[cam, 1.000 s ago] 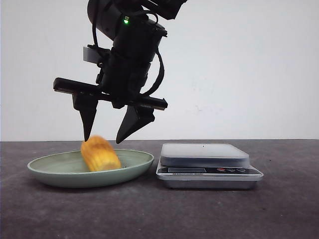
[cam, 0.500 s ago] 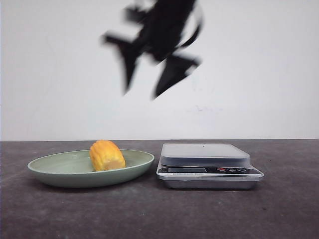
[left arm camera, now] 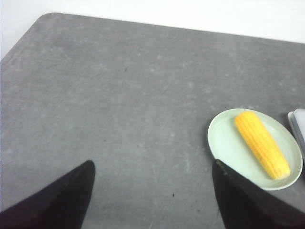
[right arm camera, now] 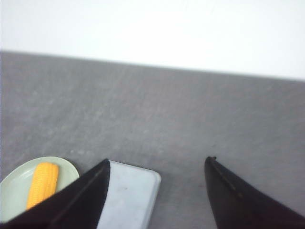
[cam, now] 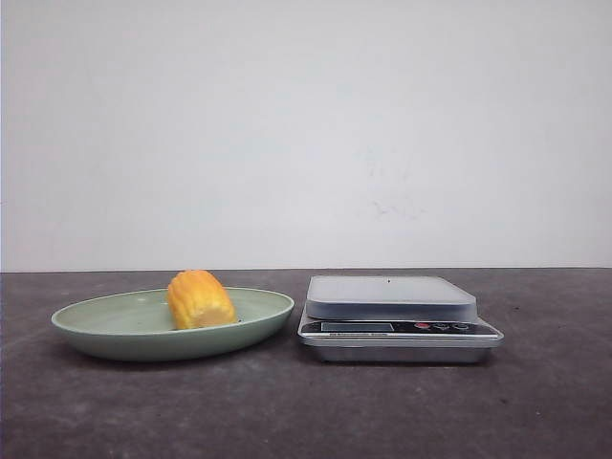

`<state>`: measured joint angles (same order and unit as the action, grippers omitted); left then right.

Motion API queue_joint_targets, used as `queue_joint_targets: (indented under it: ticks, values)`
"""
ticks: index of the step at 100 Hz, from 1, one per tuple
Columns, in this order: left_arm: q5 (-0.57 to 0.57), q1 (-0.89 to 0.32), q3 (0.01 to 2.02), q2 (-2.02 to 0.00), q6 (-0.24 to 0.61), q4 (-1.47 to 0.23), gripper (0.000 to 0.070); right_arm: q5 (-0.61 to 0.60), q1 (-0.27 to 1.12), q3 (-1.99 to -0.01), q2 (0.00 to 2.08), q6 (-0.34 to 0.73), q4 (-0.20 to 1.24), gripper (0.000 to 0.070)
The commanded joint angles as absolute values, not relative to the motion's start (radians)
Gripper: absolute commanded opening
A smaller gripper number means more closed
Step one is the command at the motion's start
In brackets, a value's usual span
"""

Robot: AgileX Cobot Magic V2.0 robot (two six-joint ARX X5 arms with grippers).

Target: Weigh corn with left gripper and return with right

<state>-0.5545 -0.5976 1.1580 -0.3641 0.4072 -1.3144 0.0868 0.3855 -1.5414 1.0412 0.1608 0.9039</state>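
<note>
The yellow-orange corn point(cam: 200, 299) lies in the pale green dish point(cam: 115, 335) at the left of the table. It also shows in the left wrist view point(left arm camera: 262, 144) and the right wrist view point(right arm camera: 42, 184). A silver kitchen scale point(cam: 392, 298) stands right of the dish, its platform bare; it shows in the right wrist view point(right arm camera: 128, 194). Neither arm is in the front view. My left gripper point(left arm camera: 152, 164) is open and empty, high above bare table beside the dish point(left arm camera: 228, 143). My right gripper point(right arm camera: 157, 162) is open and empty, high above the scale's edge.
The table is dark grey point(cam: 306, 411) with a white wall behind. Its far rounded corner shows in the left wrist view point(left arm camera: 47, 19). The scale's display and buttons point(cam: 402, 327) face the front.
The arm that hung over the dish one second ago has risen fast and left the front view. The corn, just let go, has rolled a little in the dish and lies still.
</note>
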Motion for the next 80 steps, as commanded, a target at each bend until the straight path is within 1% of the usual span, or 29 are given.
queue_joint_targets:
  ticks: [1, 24, 29, 54, 56, 60, 65, 69, 71, 74, 75, 80]
  values:
    - [-0.557, -0.603, 1.169, -0.363, 0.398, -1.293, 0.0470, 0.115, 0.392, -1.563, 0.966, 0.138, 0.933, 0.0393]
    - [-0.556, -0.603, 1.169, -0.363, 0.386, -1.285, 0.0470, 0.133, 0.392, -1.544, 0.664, 0.196, 1.114, 0.0393]
    - [-0.552, -0.603, 1.169, -0.363, 0.386, -1.285, 0.0470, 0.133, 0.390, -1.530, 0.601, 0.200, 1.152, 0.0402]
    - [-0.552, -0.603, 1.166, -0.350, 0.382, -1.232, 0.0460, 0.123, 0.366, -1.400, 0.337, 0.200, 1.251, 0.0408]
    - [-0.552, -0.603, 1.164, -0.347, 0.382, -1.228, 0.0447, 0.119, 0.361, -1.387, 0.322, 0.200, 1.256, 0.0406]
    - [-0.552, -0.603, 1.159, -0.343, 0.382, -1.222, 0.0383, 0.106, 0.353, -1.359, 0.294, 0.200, 1.260, 0.0389]
    - [-0.552, -0.603, 1.149, -0.338, 0.379, -1.217, 0.0285, 0.099, 0.345, -1.324, 0.268, 0.202, 1.262, 0.0326]
    - [-0.552, -0.603, 1.139, -0.334, 0.378, -1.214, 0.0191, 0.097, 0.339, -1.297, 0.253, 0.201, 1.261, 0.0221]
    - [-0.552, -0.603, 1.132, -0.332, 0.378, -1.210, 0.0129, 0.097, 0.337, -1.285, 0.249, 0.201, 1.261, 0.0147]
    - [-0.552, -0.603, 1.122, -0.328, 0.378, -1.203, 0.0017, 0.098, 0.333, -1.267, 0.244, 0.201, 1.261, 0.0017]
    - [-0.552, -0.603, 1.119, -0.326, 0.378, -1.201, 0.0000, 0.097, 0.332, -1.261, 0.243, 0.201, 1.260, 0.0000]
    - [-0.548, -0.603, 1.101, -0.318, 0.378, -1.186, 0.0007, 0.097, 0.323, -1.237, 0.238, 0.201, 1.256, 0.0008]
